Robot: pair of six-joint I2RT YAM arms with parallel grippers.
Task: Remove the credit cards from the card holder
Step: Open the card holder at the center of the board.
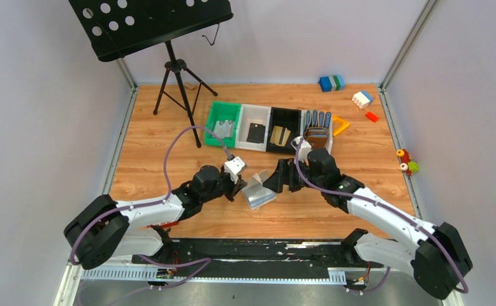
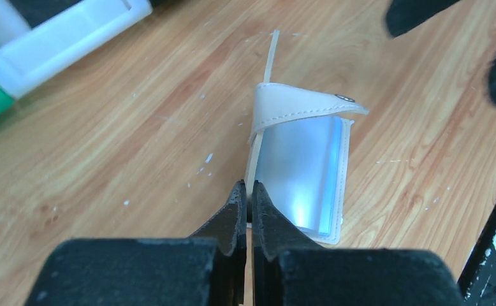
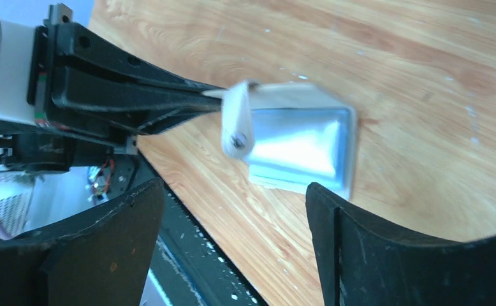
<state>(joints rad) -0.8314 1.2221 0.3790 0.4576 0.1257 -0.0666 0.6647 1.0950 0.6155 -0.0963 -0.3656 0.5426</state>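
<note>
The left gripper point(image 2: 248, 199) is clamped on the holder point(image 2: 299, 166) by its upright cover, down on the table point(image 2: 105, 140). The right gripper point(image 3: 233, 204) gapes open just beside it. That thin pinch could slip, letting the cover flop shut.

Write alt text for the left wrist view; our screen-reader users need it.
The left hand, shut, pinches the raised cover of the open card holder, whose pale blue sleeves lie on the wooden table. A white bin sits top left.
</note>
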